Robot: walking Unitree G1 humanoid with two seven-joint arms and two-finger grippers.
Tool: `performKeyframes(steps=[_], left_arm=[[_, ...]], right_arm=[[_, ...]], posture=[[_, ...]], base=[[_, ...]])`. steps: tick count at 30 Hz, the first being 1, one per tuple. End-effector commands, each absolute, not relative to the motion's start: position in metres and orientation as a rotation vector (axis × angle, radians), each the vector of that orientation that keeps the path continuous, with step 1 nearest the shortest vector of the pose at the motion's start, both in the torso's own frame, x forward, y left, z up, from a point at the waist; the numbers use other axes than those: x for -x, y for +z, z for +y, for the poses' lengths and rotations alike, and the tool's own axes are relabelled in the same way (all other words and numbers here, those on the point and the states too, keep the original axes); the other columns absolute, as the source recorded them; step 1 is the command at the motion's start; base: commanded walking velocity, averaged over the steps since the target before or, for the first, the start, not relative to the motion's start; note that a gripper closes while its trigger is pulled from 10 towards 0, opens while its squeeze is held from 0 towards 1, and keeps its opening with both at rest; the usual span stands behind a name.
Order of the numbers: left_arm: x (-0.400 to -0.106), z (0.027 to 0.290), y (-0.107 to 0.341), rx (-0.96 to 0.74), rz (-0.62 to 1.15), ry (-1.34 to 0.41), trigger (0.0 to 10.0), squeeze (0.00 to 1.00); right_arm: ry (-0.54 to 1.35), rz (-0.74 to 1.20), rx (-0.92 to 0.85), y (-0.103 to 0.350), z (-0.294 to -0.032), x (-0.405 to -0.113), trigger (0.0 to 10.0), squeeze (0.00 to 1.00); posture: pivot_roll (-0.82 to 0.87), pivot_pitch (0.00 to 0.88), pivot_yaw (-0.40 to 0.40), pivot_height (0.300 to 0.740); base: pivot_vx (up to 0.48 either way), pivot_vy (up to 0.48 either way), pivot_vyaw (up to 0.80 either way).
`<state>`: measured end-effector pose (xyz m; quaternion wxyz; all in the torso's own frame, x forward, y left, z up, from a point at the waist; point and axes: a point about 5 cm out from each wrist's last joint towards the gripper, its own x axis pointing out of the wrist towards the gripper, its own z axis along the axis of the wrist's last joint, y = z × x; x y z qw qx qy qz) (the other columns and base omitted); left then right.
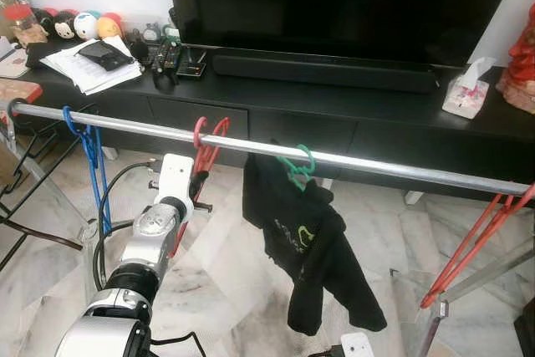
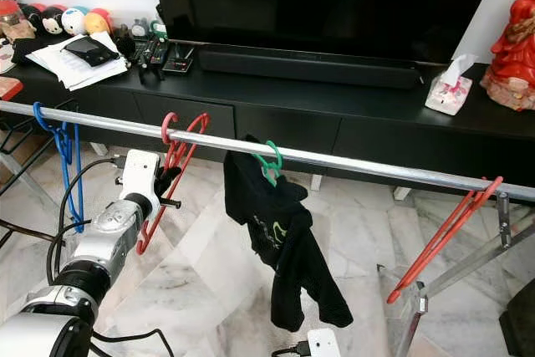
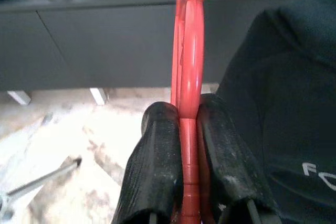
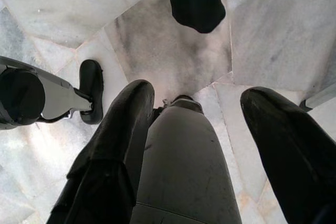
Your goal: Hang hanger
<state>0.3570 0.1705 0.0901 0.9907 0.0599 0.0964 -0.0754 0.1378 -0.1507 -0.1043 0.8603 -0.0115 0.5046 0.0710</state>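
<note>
Head views, rail: a silver rail (image 1: 351,161) is running across the scene in front of a black TV cabinet (image 1: 393,123), with a marble floor (image 2: 209,273) lying below.
Head views, red hanger: the red hanger (image 2: 171,156) is hooking over the rail, left of centre, and hanging down from it.
Head views, left gripper: the left gripper (image 2: 170,180) is reaching up from the silver arm and pinching the red hanger's side just below the rail.
Head views, neighbours: a blue hanger (image 1: 90,152) is hanging near the rail's left end; a green hanger (image 1: 294,166) carrying a black garment (image 1: 305,244) is hanging just right of the red one; another red hanger (image 1: 476,240) is leaning from the rail's far right end.
Head views, cabinet top: a television (image 1: 351,6), a stack of papers (image 1: 88,64), a tissue box (image 1: 466,94) and a red figurine (image 2: 514,39) are sitting on it.
Left wrist view: both black fingers (image 3: 157,166) are pressing on the red hanger's plastic from either side, the black garment hanging close beside them and the cabinet standing behind.
Right wrist view: the right gripper (image 4: 202,145) is pointing down at the marble floor, its fingers spread apart and holding nothing; the garment's hem is hanging above the floor ahead of it.
</note>
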Motion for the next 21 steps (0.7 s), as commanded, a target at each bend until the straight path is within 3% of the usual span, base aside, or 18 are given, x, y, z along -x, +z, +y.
performKeyframes(steps=[1, 12, 13, 14, 15, 16, 21], left_arm=[[-0.358, 0.170, 0.089, -0.124, 0.205, -0.145, 10.0, 0.00], [-0.349, 0.175, 0.080, -0.116, 0.216, -0.148, 10.0, 0.00], [-0.349, 0.176, 0.079, -0.116, 0.215, -0.147, 10.0, 0.09], [-0.348, 0.176, 0.079, -0.116, 0.214, -0.146, 10.0, 0.09], [-0.348, 0.177, 0.079, -0.119, 0.210, -0.140, 10.0, 0.85], [-0.347, 0.178, 0.080, -0.108, 0.199, -0.123, 10.0, 0.91], [-0.347, 0.179, 0.081, -0.095, 0.186, -0.113, 10.0, 0.91]], right_arm=[[0.141, 1.085, 0.016, -0.106, -0.152, -0.133, 10.0, 0.00], [0.141, 1.088, 0.015, -0.107, -0.152, -0.132, 10.0, 0.00], [0.141, 1.088, 0.015, -0.107, -0.152, -0.132, 10.0, 0.00], [0.142, 1.088, 0.014, -0.107, -0.152, -0.132, 10.0, 0.00], [0.143, 1.089, 0.014, -0.107, -0.152, -0.132, 10.0, 0.00], [0.144, 1.090, 0.014, -0.107, -0.151, -0.132, 10.0, 0.00], [0.144, 1.090, 0.013, -0.107, -0.151, -0.132, 10.0, 0.00]], posture=[[-0.07, 0.059, -0.012, 0.740], [-0.06, 0.062, -0.009, 0.740], [-0.06, 0.062, -0.009, 0.740], [-0.06, 0.062, -0.009, 0.740], [-0.06, 0.064, -0.010, 0.740], [-0.06, 0.064, -0.009, 0.740], [-0.06, 0.065, -0.008, 0.740]], base=[[0.000, 0.000, 0.00], [0.000, 0.000, 0.00], [0.000, 0.000, 0.00], [0.000, 0.000, 0.00], [0.000, 0.000, 0.00], [0.000, 0.000, 0.00], [0.000, 0.000, 0.00]])
